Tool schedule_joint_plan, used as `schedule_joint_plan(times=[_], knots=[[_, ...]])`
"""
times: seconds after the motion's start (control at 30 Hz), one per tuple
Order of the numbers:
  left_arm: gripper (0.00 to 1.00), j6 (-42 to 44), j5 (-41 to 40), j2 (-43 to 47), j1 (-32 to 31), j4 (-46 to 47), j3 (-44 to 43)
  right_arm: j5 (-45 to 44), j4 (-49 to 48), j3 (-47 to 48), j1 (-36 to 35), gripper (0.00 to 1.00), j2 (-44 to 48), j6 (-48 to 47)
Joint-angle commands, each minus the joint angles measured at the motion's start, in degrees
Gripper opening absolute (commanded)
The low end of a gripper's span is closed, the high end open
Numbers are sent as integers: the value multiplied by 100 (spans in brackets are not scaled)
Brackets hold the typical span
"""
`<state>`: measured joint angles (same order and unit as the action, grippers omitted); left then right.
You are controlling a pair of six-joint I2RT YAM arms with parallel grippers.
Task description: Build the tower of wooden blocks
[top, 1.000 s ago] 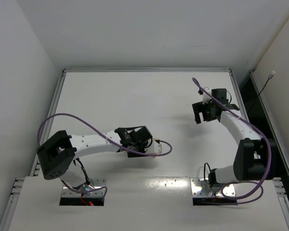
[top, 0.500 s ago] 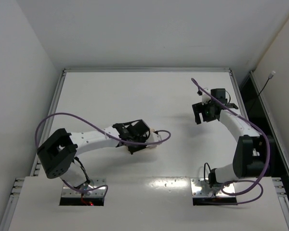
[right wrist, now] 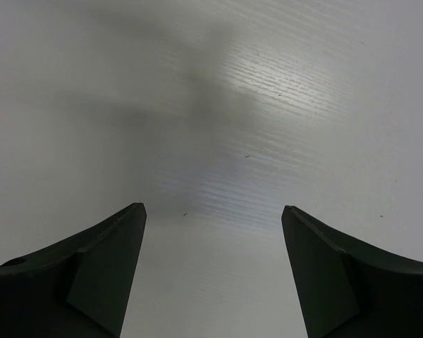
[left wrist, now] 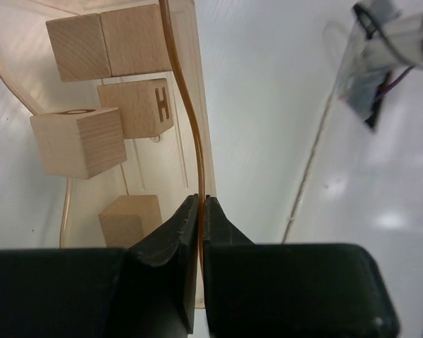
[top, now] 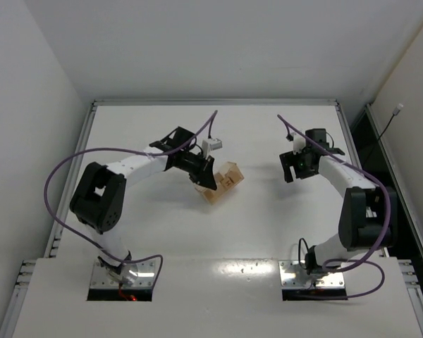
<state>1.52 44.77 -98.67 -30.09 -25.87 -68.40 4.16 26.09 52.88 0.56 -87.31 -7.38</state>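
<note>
Thin wall of tan box (left wrist: 188,105) clamped by left gripper (left wrist: 199,203), wood blocks (left wrist: 135,107) inside, right gripper (right wrist: 213,215) with jaws apart over table (right wrist: 303,84)

**Top external:** fixed, high behind the arm bases (top: 317,271), which sit at the bottom edge. It tilts down over the whole table (top: 268,232) from far off.

**Left wrist:** sits behind the left gripper (left wrist: 199,204) and looks along its fingers. It is very near the box (left wrist: 196,105) wall, with blocks (left wrist: 74,141) at upper left.

**Right wrist:** sits behind the right gripper (right wrist: 213,211) and faces the table top from near. The fingers are in the lower corners.

**Shared:** the box is at the centre of the top view and on the left of the left wrist view. The table surface is in all three.
</note>
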Motion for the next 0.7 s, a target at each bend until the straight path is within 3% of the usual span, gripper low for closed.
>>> schedule_joint_plan(times=[0.0, 0.3, 0.4, 0.5, 0.53, 0.57, 0.63, 0.67], knots=[[0, -1073, 1656, -239, 467, 1124, -94, 102, 2, 319, -29, 75, -67, -18], [0, -3076, 2869, -1232, 1417, 3349, 108, 208, 159, 486, -29, 73, -383, -71], [0, -4392, 3011, -1374, 1610, 4579, 361, 208, 160, 486, -29, 73, -384, -71], [0, -5579, 3064, -1435, 1673, 6518, 782, 208, 160, 486, -29, 73, -384, -71], [0, -6706, 3064, -1583, 1734, 7203, 906, 208, 160, 486, -29, 73, -384, -71], [0, -7387, 3064, -1672, 1734, 8863, 1029, 208, 160, 486, -29, 73, -436, -71], [0, -9211, 2994, -1900, 1786, 10480, 1118, 208, 160, 538, -29, 73, -436, -71], [0, -9474, 2993, -1988, 1787, 11219, 1118, 208, 160, 539, -29, 73, -436, -71]])
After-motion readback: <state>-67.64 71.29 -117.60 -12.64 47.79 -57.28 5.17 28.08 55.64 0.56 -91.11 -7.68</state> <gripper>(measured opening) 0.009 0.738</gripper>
